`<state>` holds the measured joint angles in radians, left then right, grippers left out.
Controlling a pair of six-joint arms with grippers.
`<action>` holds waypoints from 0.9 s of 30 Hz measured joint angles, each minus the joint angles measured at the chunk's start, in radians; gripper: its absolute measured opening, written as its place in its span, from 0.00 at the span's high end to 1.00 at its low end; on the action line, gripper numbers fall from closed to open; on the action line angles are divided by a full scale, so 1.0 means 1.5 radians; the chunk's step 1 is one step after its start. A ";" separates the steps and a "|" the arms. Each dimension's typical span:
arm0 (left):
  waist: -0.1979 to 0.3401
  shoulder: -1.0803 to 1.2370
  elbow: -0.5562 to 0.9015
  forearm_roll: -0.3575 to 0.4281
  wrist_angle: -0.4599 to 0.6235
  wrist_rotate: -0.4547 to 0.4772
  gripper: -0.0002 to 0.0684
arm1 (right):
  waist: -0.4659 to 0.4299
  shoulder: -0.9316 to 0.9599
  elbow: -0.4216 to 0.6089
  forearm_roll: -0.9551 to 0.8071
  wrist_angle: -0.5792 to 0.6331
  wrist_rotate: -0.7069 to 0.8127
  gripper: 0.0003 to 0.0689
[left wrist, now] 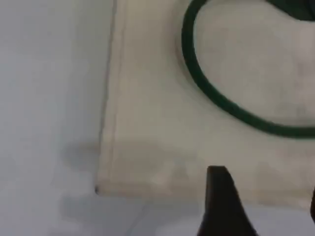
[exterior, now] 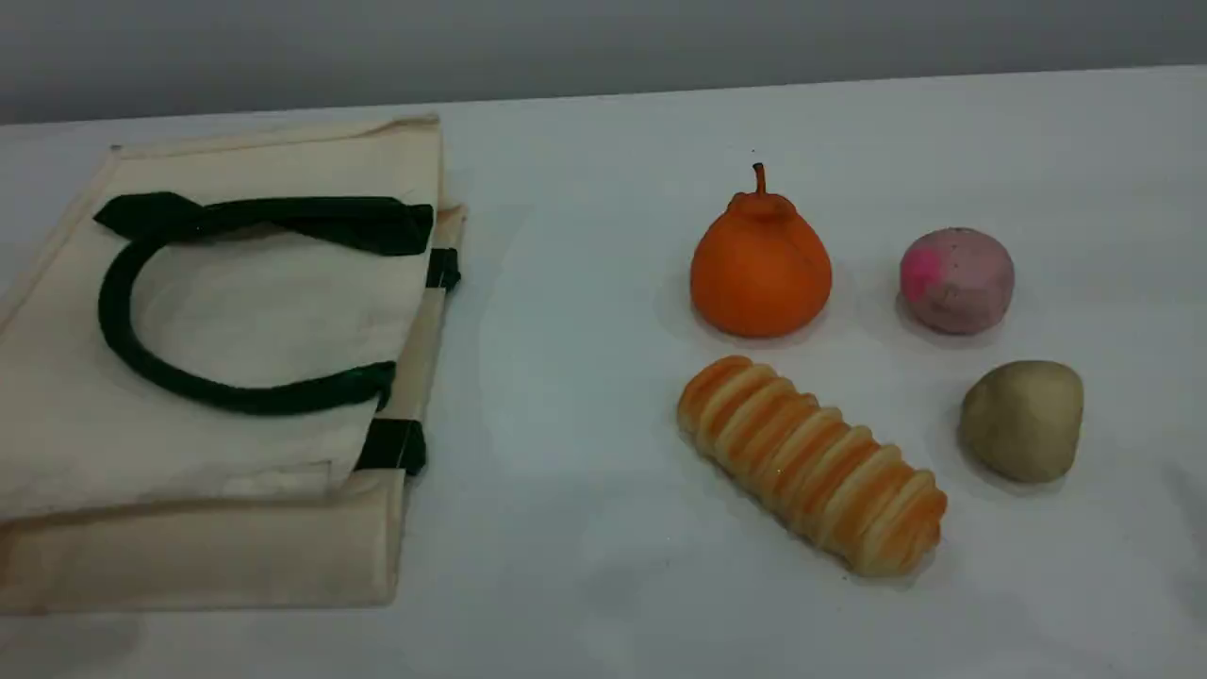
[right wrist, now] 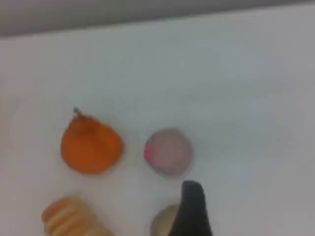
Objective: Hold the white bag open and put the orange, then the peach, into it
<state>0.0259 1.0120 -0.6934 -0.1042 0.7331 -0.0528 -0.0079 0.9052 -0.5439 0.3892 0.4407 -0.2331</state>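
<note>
Your left gripper (left wrist: 268, 209) stood wide over the flat white bag (exterior: 217, 377). Your right gripper (right wrist: 193, 209) stood wide, empty, near the peach (right wrist: 168, 150).

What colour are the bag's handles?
The handles are dark green, against the cream-white bag. They show best in the scene view.

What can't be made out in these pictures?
Scene view: the white bag runs off the left edge; lying flat, its inside is hidden.
Right wrist view: the potato-like lump sits partly behind the tool's fingertip and is cut by the bottom edge; the bread roll is cut there too.
Left wrist view: blurred; only part of the bag shows.
</note>
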 joint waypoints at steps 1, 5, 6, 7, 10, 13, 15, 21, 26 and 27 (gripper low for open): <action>0.000 0.021 -0.009 0.000 -0.017 -0.003 0.44 | 0.000 0.019 -0.005 0.019 0.007 -0.014 0.24; 0.000 0.123 -0.049 0.000 -0.069 -0.003 0.44 | 0.000 0.057 -0.029 0.107 0.026 -0.085 0.24; 0.000 0.151 -0.062 0.000 -0.074 -0.003 0.44 | 0.000 0.058 -0.034 0.124 0.023 -0.098 0.24; 0.000 0.178 -0.073 0.000 -0.078 -0.003 0.44 | 0.000 0.058 -0.040 0.143 0.021 -0.112 0.24; 0.000 0.256 -0.110 -0.001 -0.099 -0.004 0.44 | 0.000 0.057 -0.049 0.192 0.003 -0.149 0.24; 0.000 0.330 -0.144 -0.002 -0.096 -0.004 0.44 | 0.000 0.063 -0.049 0.229 -0.010 -0.179 0.24; 0.000 0.377 -0.161 -0.002 -0.096 0.002 0.44 | 0.000 0.076 -0.049 0.250 -0.018 -0.189 0.24; 0.000 0.479 -0.199 -0.001 -0.122 0.016 0.44 | 0.000 0.137 -0.049 0.324 -0.037 -0.242 0.24; 0.000 0.534 -0.229 -0.002 -0.140 0.017 0.44 | 0.000 0.188 -0.049 0.398 -0.037 -0.309 0.24; -0.001 0.544 -0.236 -0.003 -0.140 0.019 0.44 | 0.000 0.195 -0.049 0.412 -0.037 -0.326 0.24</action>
<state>0.0246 1.8274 -1.0472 -0.1083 0.5233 -0.0249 -0.0079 1.1983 -0.6171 1.0068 0.3859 -0.7218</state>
